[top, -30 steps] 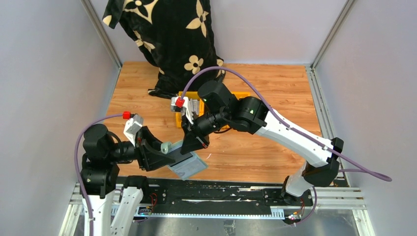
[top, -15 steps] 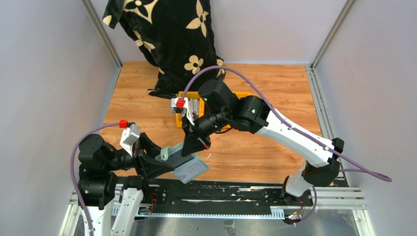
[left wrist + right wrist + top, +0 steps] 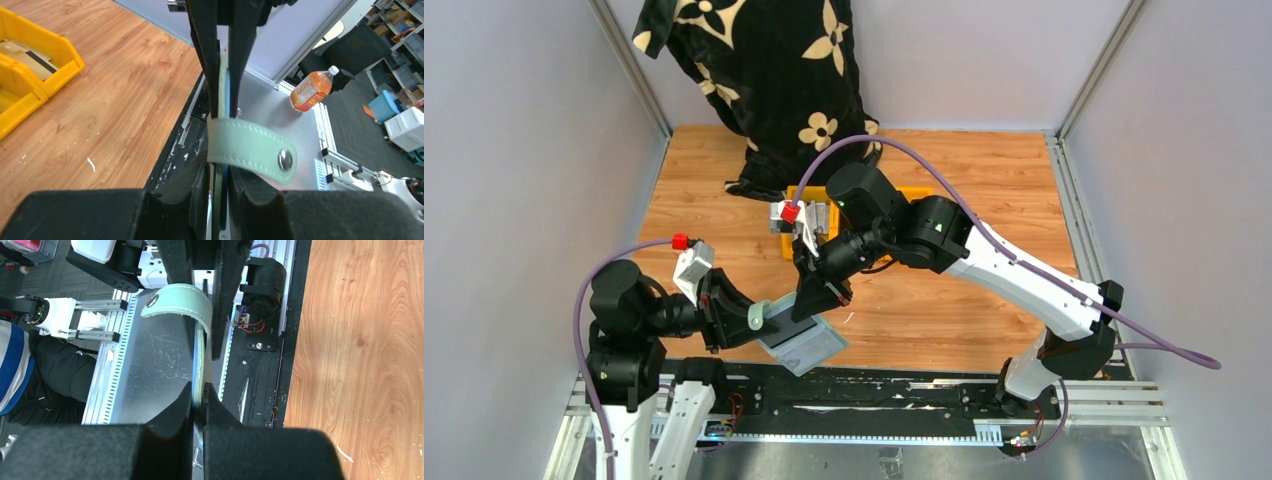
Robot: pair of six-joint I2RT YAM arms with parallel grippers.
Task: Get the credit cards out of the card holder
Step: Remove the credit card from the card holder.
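The sage-green card holder [image 3: 804, 340] hangs in the air over the table's near edge, between both grippers, its pale blue-grey inside facing up. My right gripper [image 3: 809, 300] comes from behind and is shut on its top edge [image 3: 199, 365]. My left gripper [image 3: 759, 318] straddles the left end just under the snap tab [image 3: 247, 145]. One pad touches the holder and a thin gap shows at the other. A tan credit card with a dark stripe [image 3: 30, 54] lies in the yellow bin [image 3: 60, 47]. A dark card shows in the holder's pockets.
The yellow bin [image 3: 799, 245] sits mid-table, mostly hidden under the right arm. A black cloth with cream flowers [image 3: 769, 80] hangs at the back left. The black base rail [image 3: 874, 385] runs just below the card holder. Grey walls close in both sides.
The left arm drew back toward the near edge, then returned, and its jaws narrowed around the card holder's left end. The holder stayed about where it was. The right arm barely moved.
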